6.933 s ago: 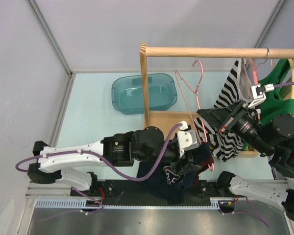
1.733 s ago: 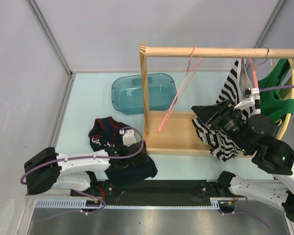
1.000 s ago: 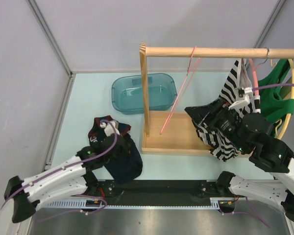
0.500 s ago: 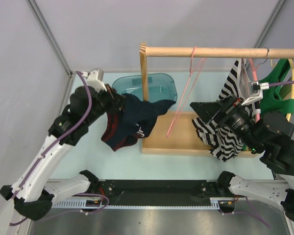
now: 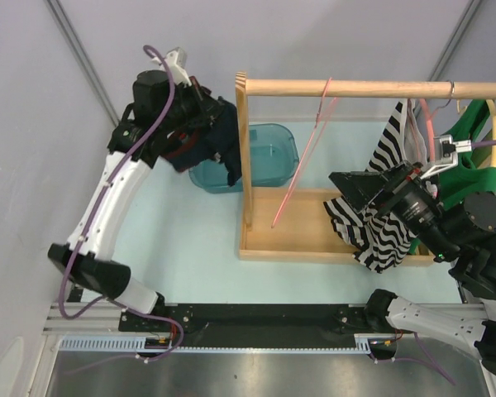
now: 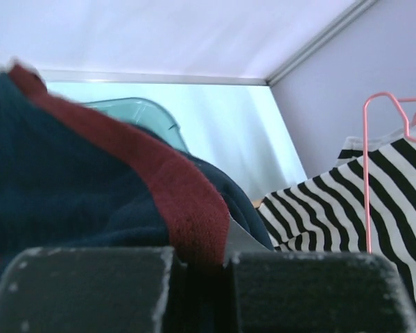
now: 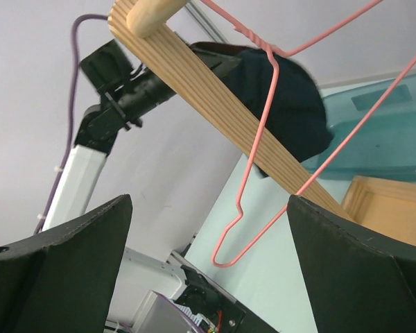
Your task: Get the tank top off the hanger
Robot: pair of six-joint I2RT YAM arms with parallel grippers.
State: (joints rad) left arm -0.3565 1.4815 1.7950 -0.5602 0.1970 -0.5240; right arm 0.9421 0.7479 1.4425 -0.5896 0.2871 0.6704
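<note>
Left part of table point(image 5: 174, 240) lay bare, open for passing. Upright post of wooden rack point(image 5: 245, 165) stood just beside teal tub point(image 5: 273, 157), barring a straight way in from the left. Pink hanger point(image 5: 307, 157) slanted down across rack's left opening. Striped top point(image 5: 380, 231), green garment point(image 5: 467, 165) and right arm point(image 5: 479, 240) crowded rack's right end. Left arm point(image 5: 120, 186) held tank top point(image 5: 219, 136) above tub's left rim, just beside the post.
</note>
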